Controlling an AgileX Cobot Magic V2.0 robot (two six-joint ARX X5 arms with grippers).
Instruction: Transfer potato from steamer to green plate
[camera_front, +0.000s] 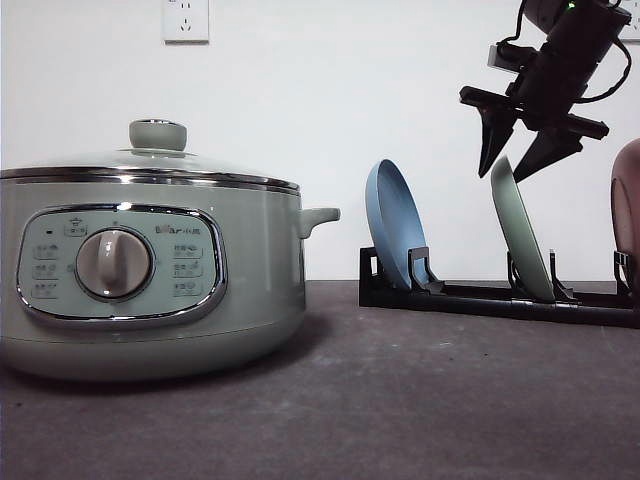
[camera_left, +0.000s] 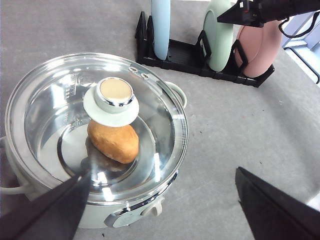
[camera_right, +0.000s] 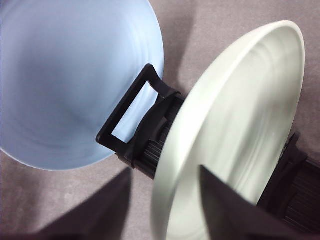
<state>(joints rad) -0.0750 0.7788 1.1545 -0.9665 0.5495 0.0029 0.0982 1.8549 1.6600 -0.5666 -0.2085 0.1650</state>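
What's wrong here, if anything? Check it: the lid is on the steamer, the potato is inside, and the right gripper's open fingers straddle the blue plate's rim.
One thing is wrong: the plate. In the right wrist view, the right gripper has its open fingers straddling the rim of the green plate, not the blue plate. The rest stands: the left wrist view shows the lid on the steamer with the potato inside.

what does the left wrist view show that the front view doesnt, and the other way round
Left wrist view alone: the potato lying inside the steamer, seen through the glass lid.

Front view alone: the markings on the steamer's control panel, and a wall socket.

Both: the lidded steamer, the black rack holding the blue plate, green plate and pink plate on edge, and the open right gripper just above the green plate's rim.
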